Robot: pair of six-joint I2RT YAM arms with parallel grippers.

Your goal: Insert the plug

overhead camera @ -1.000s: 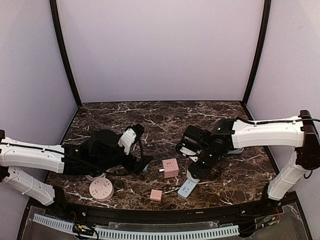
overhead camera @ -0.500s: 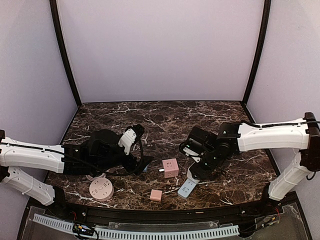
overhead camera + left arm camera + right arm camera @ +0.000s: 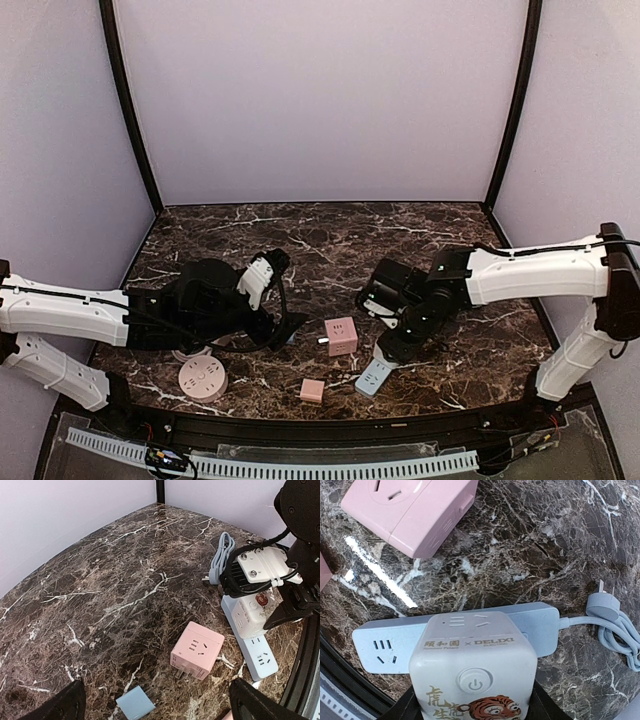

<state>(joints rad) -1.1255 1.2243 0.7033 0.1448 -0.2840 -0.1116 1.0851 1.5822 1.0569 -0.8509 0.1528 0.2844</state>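
Although the overhead camera takes in the whole marble table [image 3: 300,240] and both arms, it hides most of the plug under the right arm's wrist, and only the wrist cameras show it clearly. The left gripper [image 3: 157,692] hovers well above the table with its fingers [image 3: 70,705] spread wide and nothing between them. The right gripper [image 3: 397,338] is clamped on the white cube plug [image 3: 472,670], its dark fingers at the cube's two sides. The blue power strip [image 3: 380,640] lies flat under that cube; in the right wrist view the plug covers the strip's middle, and in the left wrist view it sits over the strip's far end, though whether its prongs are in a socket cannot be told. The strip's blue cable [image 3: 220,557] is coiled just beyond. The pink cube socket [image 3: 197,650] stands near the strip, apart from it. The round pink socket [image 3: 203,379] and small pink block [image 3: 312,390] show in full only from overhead.
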